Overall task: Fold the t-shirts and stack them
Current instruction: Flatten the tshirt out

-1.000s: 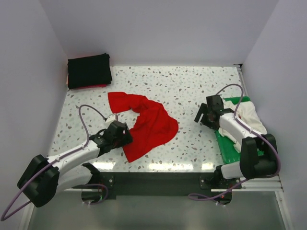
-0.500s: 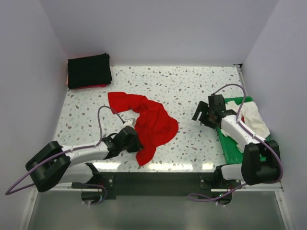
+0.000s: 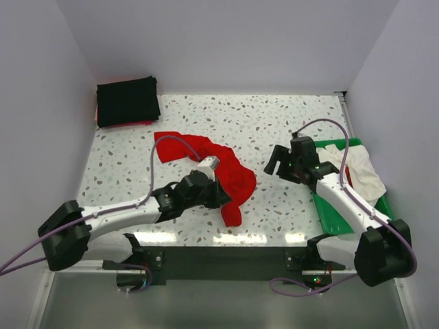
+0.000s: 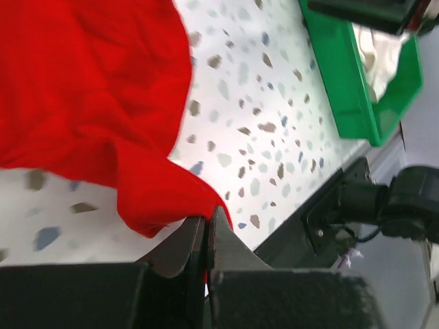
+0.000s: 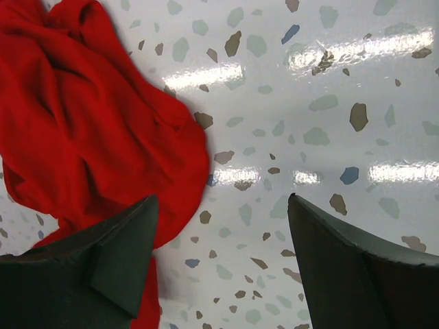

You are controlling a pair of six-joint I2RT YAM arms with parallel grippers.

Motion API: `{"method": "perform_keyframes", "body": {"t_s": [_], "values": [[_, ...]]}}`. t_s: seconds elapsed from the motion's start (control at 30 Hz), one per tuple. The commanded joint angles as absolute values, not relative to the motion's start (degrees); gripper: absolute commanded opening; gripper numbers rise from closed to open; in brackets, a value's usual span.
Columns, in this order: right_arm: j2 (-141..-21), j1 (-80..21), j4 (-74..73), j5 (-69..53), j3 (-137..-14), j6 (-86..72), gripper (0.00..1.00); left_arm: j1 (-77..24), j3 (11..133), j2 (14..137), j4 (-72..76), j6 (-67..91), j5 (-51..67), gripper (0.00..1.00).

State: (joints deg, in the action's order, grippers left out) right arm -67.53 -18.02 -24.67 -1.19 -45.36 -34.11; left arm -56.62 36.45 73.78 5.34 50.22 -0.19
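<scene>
Near edge, about 6 o'clock: the left gripper (image 3: 221,197) was pinched on the near hem of the red t-shirt (image 3: 221,166), jaws pressed together with a fold of cloth between them (the left wrist view showed this plainly). A second before, those jaws stood spread beside the hem; they had since closed and carried that corner toward 3 o'clock, bunching the shirt near the table's (image 3: 274,116) centre.

At 3 o'clock the right gripper (image 3: 277,162) hung spread and empty, having come off the green tray (image 3: 328,214) toward the shirt's right edge. Probably a two-handed spread was next; folding had not begun.

The whitish t-shirt (image 3: 361,173) lay in the tray. At 11 o'clock, the black t-shirt (image 3: 127,101) sat folded.
</scene>
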Motion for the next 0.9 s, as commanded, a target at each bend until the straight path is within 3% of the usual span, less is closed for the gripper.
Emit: {"method": "perform_keyframes", "body": {"t_s": [0.0, 0.17, 0.3, 0.43, 0.6, 0.87], "values": [[-69.16, -18.72, -23.21, -3.16, -45.62, -34.89, 0.79, -52.84, 37.01, 63.57, -7.63, 51.68, -13.24, 0.00], [-71.37, -24.25, -22.15, -1.85, -48.06, -36.56, 0.79, -45.01, 35.68, 50.30, -11.95, 49.58, -13.80, 0.00], [-71.72, -29.44, -22.76, 1.31, -50.36, -38.31, 0.79, -44.91, 37.97, 51.15, -8.63, 44.57, -7.25, 0.00], [-69.26, -29.62, -24.78, 4.21, -50.53, -38.58, 0.80, -47.19, 38.14, 58.51, 3.38, 43.86, 3.24, 0.00], [-62.07, -29.62, -30.66, 10.01, -49.84, -40.07, 0.82, -56.41, 42.27, 67.40, 7.64, 43.68, 2.62, 0.00], [-52.30, -27.69, -38.58, 15.55, -45.27, -43.77, 0.91, -62.04, 50.44, 83.66, 18.28, 44.12, 8.96, 0.00]]}}
